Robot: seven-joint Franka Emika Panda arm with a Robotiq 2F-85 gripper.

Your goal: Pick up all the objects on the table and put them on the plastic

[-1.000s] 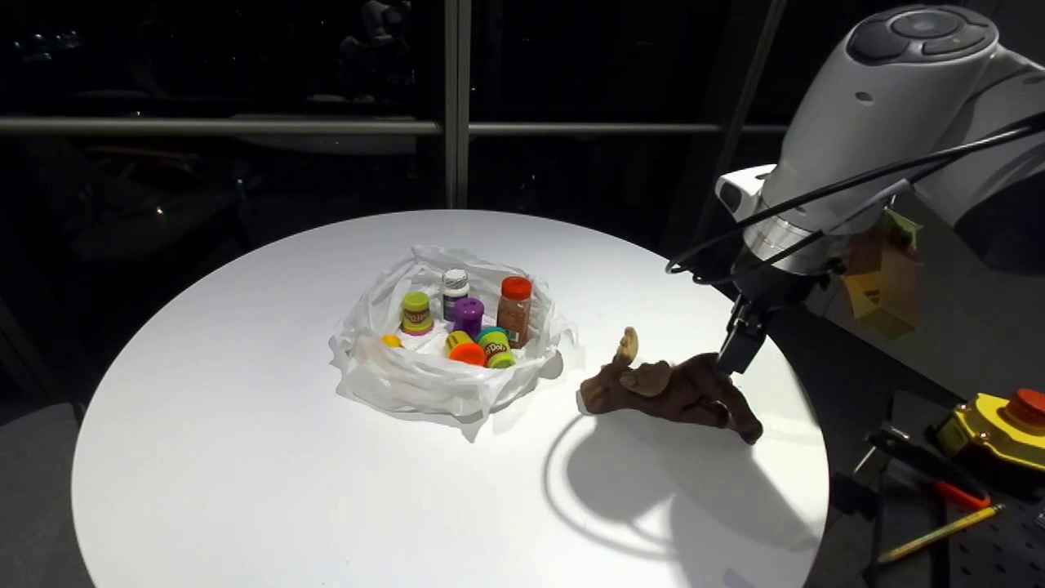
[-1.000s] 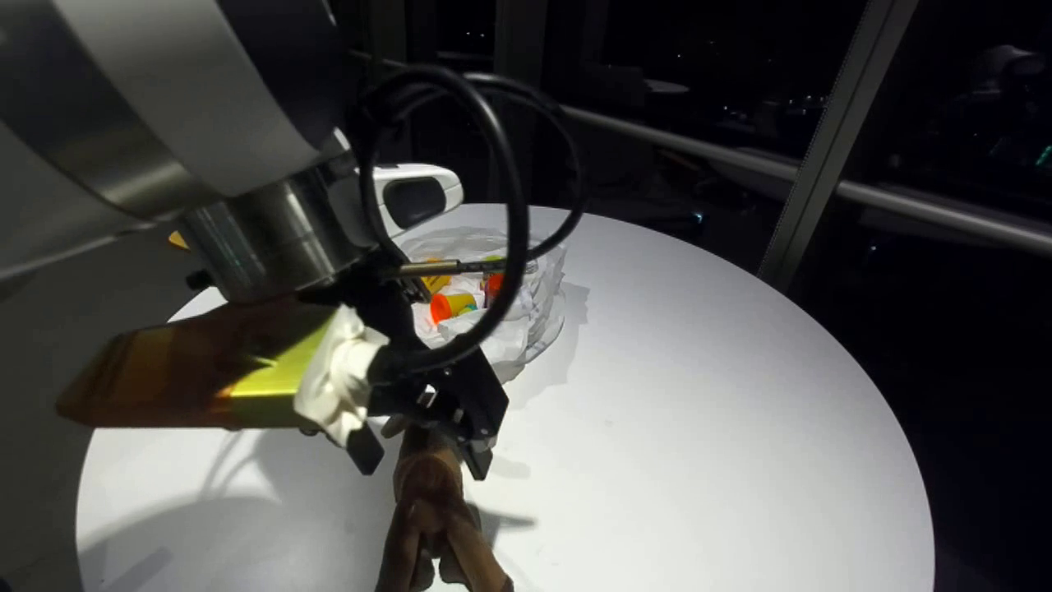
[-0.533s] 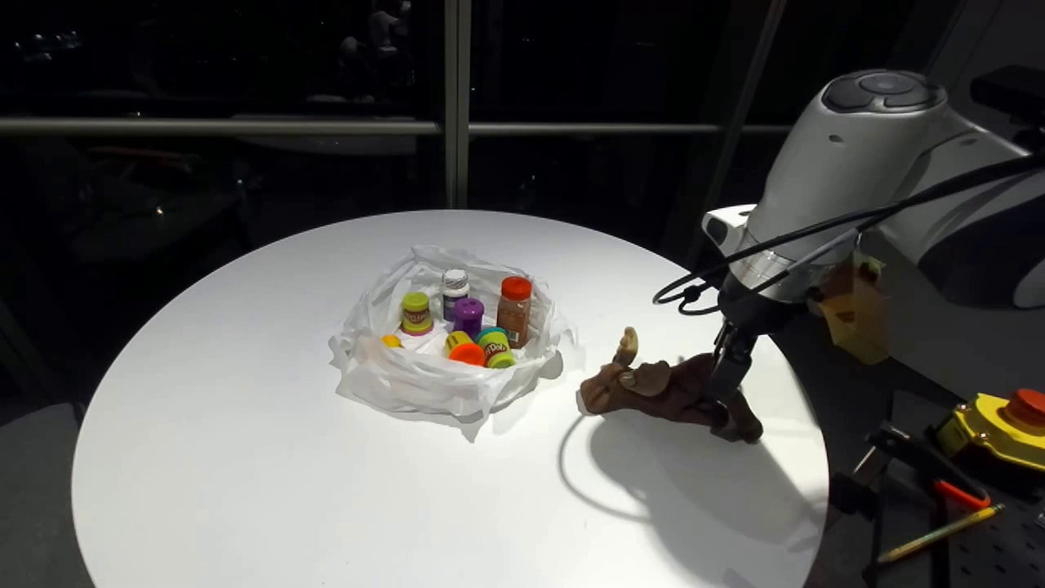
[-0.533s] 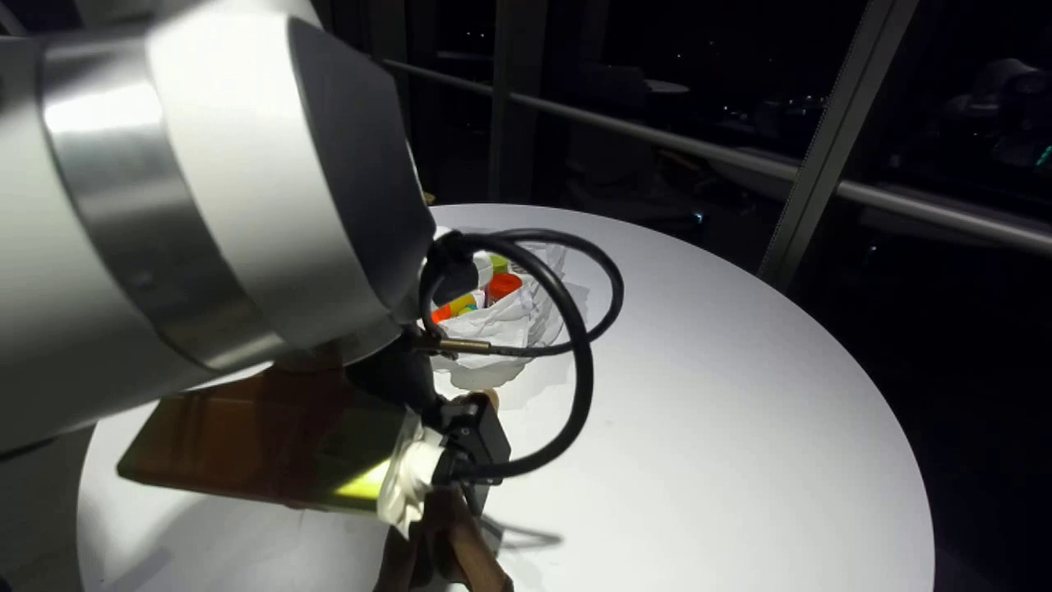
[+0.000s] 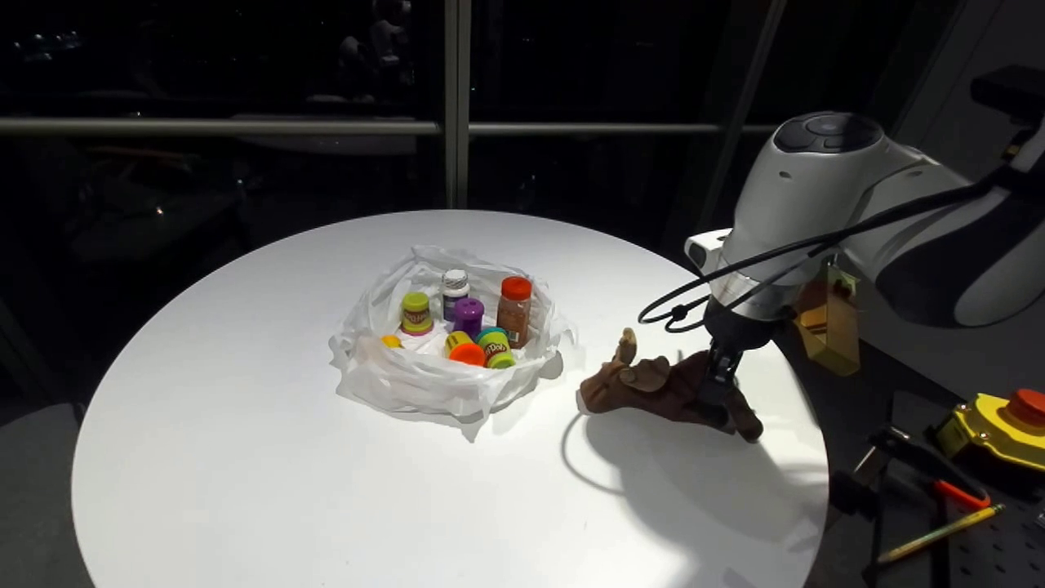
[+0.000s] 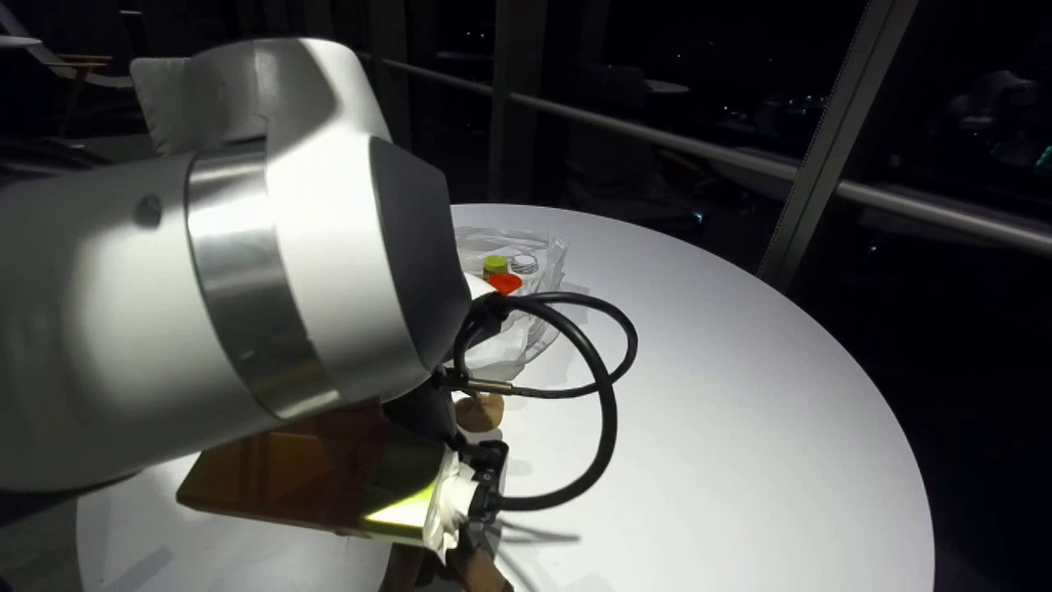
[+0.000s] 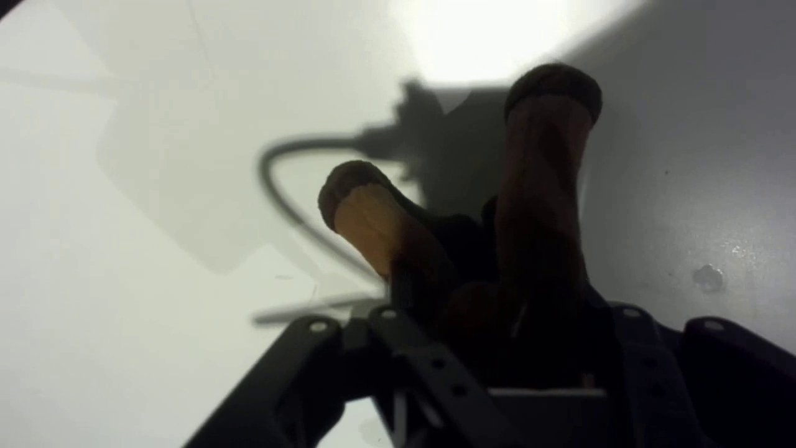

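White tabletop [image 5: 269, 457], tool [image 7: 500, 297] astride brown toy [image 5: 668, 398]

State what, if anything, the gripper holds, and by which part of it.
It cannot be told: the gripper straddles the brown toy near its legs, but the wrist view is too dark there to show whether the jaws grip it.

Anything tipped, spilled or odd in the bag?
In the plastic bag, the yellow-and-orange tub and the green tub beside it look tipped, while the red-capped bottle stands upright. I see no spill, but the bag hides part of its inside.
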